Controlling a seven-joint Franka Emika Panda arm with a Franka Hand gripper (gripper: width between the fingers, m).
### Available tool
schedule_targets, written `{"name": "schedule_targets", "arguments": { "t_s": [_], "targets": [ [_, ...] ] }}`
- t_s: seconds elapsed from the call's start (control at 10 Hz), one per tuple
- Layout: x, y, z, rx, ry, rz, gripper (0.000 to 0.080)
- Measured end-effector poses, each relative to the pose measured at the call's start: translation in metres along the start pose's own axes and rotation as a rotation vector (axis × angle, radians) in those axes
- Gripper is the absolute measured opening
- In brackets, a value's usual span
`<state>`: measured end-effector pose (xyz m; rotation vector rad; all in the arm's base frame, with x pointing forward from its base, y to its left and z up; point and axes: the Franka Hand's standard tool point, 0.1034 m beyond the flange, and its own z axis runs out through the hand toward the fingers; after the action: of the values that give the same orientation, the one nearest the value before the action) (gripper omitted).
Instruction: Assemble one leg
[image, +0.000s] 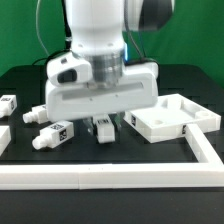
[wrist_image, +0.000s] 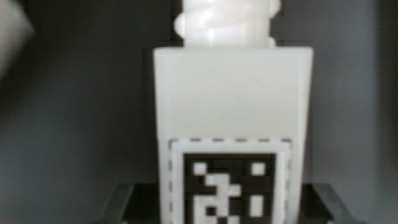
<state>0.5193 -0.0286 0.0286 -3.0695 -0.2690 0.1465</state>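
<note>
My gripper (image: 103, 124) is down at the table and shut on a leg (image: 103, 129), a small white post with a black-and-white tag. In the wrist view the leg (wrist_image: 228, 110) fills the picture between the jaws. Its tag is close to my gripper (wrist_image: 231, 208) and its white threaded tip (wrist_image: 226, 22) points away. The dark fingers (wrist_image: 134, 203) touch the leg on both sides. Whether the leg rests on the table or hangs just above it is hard to tell.
Three more legs lie on the black table at the exterior view's left (image: 50, 135) (image: 33, 114) (image: 8, 103). The large white square panel (image: 176, 121) lies at the right, close to the hand. A white rail (image: 110, 176) runs along the front and up the right side.
</note>
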Motion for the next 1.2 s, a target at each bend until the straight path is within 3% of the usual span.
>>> {"name": "schedule_targets", "arguments": {
  "t_s": [0.1,0.2,0.3,0.6,0.7,1.1,1.2],
  "targets": [
    [-0.023,0.007,-0.011,-0.007,-0.004,0.013,0.0284],
    [-0.033,0.015,-0.021,-0.015,0.01,0.024,0.0284],
    [-0.037,0.025,-0.02,-0.024,0.05,0.009,0.0284],
    [-0.039,0.024,-0.018,-0.022,0.044,0.01,0.0284],
    [-0.042,0.024,-0.015,-0.02,0.043,0.023,0.0284],
    [-0.101,0.019,0.023,-0.024,0.014,0.072,0.0285],
    [-0.103,0.016,0.026,-0.022,0.005,0.075,0.0285]
  ]
}}
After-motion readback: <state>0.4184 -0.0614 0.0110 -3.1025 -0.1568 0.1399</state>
